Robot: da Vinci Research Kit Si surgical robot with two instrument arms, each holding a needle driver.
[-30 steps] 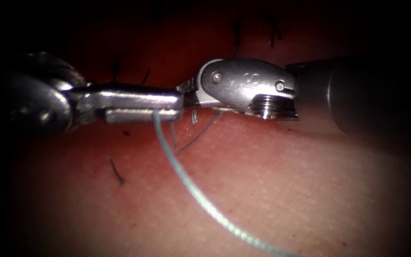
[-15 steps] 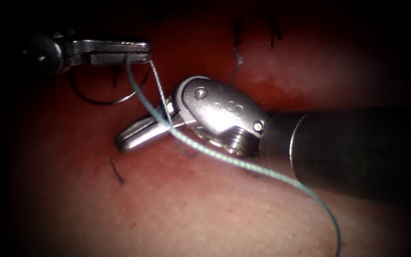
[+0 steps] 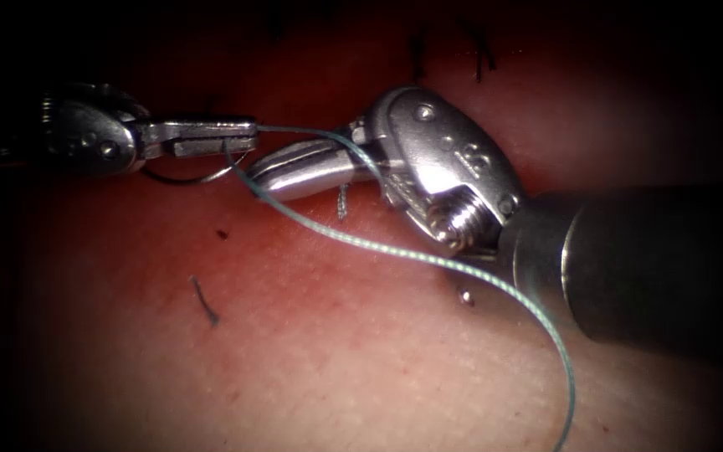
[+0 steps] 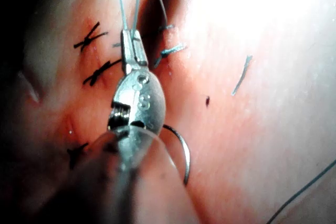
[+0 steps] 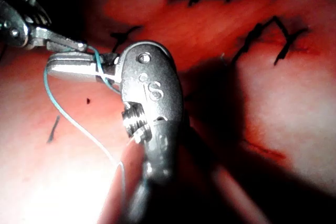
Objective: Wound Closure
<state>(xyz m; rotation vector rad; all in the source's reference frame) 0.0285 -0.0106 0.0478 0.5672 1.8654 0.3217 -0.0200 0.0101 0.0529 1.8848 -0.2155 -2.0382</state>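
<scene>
Thread (image 3: 395, 249) work, knot-tying stage by the look of it. Left tool (image 3: 211, 136) is clamped on the thread at its jaw tips, just left of the right tool (image 3: 290, 173). From that grip the thread runs over the right tool's jaws and sweeps down across the tissue (image 3: 294, 360) toward the bottom right. Half a second back the thread crossed lower on those jaws and the left tool sat higher, so a wrap is going around the right tool.

Right tool's jaws look closed, nothing visibly between them.

Needle (image 4: 181, 153) hangs free below the left tool, a dark curve lying on the tissue, not in it. Earlier stitches (image 5: 262, 35) sit along the cut behind the tools.

Next move likely needs the right tool to catch a thread end without shedding the wrap; keep tension low.
</scene>
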